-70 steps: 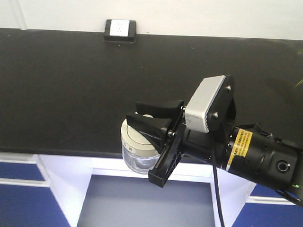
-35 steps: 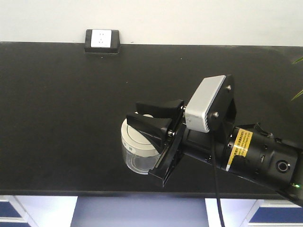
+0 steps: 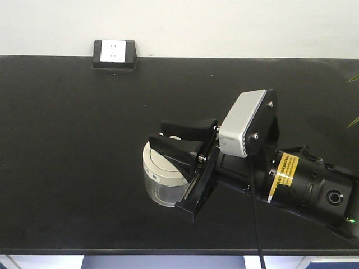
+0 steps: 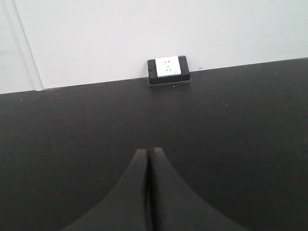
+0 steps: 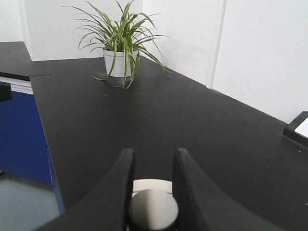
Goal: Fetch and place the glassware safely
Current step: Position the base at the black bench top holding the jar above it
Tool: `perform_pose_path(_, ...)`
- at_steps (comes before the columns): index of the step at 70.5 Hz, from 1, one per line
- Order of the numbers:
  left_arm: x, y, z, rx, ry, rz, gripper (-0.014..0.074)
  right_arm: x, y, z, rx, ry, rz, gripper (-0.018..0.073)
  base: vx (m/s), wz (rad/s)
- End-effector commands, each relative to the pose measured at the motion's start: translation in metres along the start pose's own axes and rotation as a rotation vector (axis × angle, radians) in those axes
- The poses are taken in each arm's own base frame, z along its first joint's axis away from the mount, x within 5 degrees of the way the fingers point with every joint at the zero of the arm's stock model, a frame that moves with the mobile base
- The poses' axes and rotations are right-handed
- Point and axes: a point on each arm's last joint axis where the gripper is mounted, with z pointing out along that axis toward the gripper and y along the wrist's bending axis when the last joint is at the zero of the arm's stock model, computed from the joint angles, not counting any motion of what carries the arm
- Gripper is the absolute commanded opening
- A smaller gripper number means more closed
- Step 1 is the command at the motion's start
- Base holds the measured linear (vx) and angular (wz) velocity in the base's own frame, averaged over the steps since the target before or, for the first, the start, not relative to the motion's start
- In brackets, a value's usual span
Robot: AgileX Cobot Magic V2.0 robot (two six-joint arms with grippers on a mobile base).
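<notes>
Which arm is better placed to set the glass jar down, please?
Right. The right hand grips the jar by its lid knob over the black counter; the left hand is shut, empty.

1 lidded glass jar (image 3: 159, 168), 1 socket box (image 3: 115, 53), 1 potted plant (image 5: 117, 60), 1 table (image 3: 67, 145), and 2 pincers: left pincer (image 4: 147, 155), right pincer (image 3: 159, 134)

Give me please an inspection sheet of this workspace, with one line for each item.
Surface: black countertop, bare where visible.
Job's things: glass jar with cream lid, over the countertop; whether it touches cannot be told.
Clutter: nothing seen.
Grippers: right gripper shut on the lid's knob; left gripper shut, empty.
Cables: black cable hangs from the right wrist.
Surroundings: wall socket at the back edge; potted plant at the countertop's far end; blue cabinet below.
</notes>
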Motion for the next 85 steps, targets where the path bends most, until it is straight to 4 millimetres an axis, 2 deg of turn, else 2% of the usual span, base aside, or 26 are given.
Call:
perform_pose_path(1, -0.0137, 0.0, -0.0014, 0.006, -0.084, -0.009, -0.0007, -0.0248, 0.0015, -0.004, -0.022, -0.134, 0.003, -0.0003, 0.05, -0.02)
perform_pose_path(85, -0.0137, 0.0, -0.0014, 0.006, -0.084, -0.009, -0.0007, -0.0248, 0.0015, -0.004, -0.022, -0.134, 0.003, -0.0003, 0.04, -0.01)
